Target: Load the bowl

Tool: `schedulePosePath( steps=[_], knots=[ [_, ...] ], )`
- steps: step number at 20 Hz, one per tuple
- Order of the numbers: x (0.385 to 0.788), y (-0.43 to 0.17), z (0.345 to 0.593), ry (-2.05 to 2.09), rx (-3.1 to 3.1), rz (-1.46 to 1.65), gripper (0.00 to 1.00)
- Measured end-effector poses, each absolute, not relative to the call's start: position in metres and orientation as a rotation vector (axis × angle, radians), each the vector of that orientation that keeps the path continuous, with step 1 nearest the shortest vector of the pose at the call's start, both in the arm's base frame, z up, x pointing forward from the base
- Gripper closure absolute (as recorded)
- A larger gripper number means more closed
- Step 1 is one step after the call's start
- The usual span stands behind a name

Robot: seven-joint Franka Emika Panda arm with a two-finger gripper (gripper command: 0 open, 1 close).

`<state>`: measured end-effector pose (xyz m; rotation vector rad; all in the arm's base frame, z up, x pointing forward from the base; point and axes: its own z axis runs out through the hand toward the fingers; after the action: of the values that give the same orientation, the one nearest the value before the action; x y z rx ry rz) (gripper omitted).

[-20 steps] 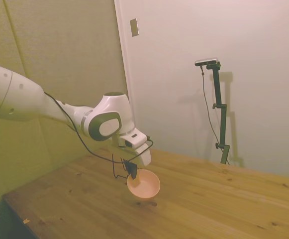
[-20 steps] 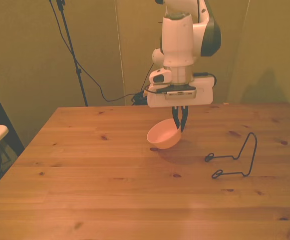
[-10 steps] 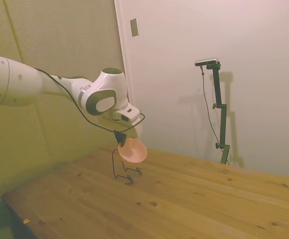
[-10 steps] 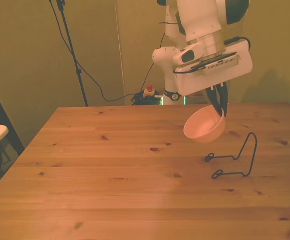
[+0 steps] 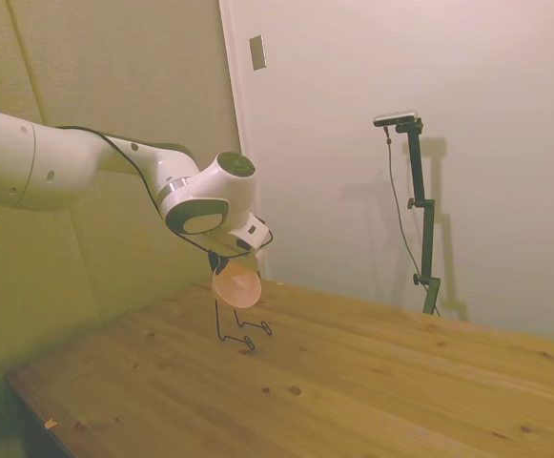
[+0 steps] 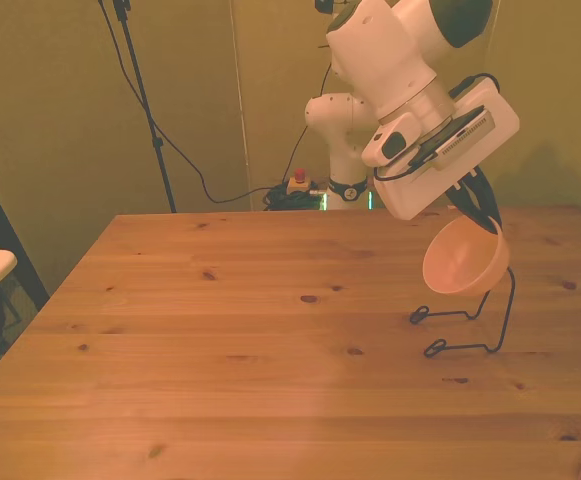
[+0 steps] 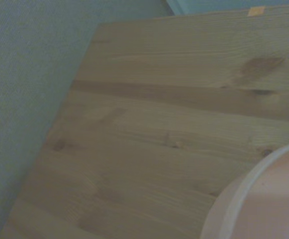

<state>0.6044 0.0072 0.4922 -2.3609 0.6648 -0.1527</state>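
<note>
**Bowl carried over to the rack**

Since a second ago the arm (image 6: 400, 60) has lifted the bowl (image 6: 465, 263) off the table (image 6: 220, 350) and swung it toward the front view's right, from the table's middle to the rack (image 6: 475, 325). Half a second ago the bowl hung short of the rack; now it sits in the air right above it, tilted on its side with the opening facing the front view's left.

The gripper (image 6: 482, 215) is clenched on the bowl's rim at the upper edge, its dark fingers pinching the wall from both sides. In the front view the bowl overlaps the rack's upright loop; whether they touch cannot be told. In the side view the bowl (image 5: 236, 285) hangs under the gripper (image 5: 221, 263), above the rack (image 5: 238, 329), clear of the tabletop.

The wrist view shows bare planks (image 7: 159, 124) and a blurred slice of the bowl's rim (image 7: 239, 204).
</note>
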Motion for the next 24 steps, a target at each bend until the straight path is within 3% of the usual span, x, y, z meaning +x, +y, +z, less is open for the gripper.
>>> schedulePosePath(
  steps=[24],
  knots=[
    [0.618, -0.015, 0.418, 0.578, -2.110, -0.061, 1.00]
  ],
)
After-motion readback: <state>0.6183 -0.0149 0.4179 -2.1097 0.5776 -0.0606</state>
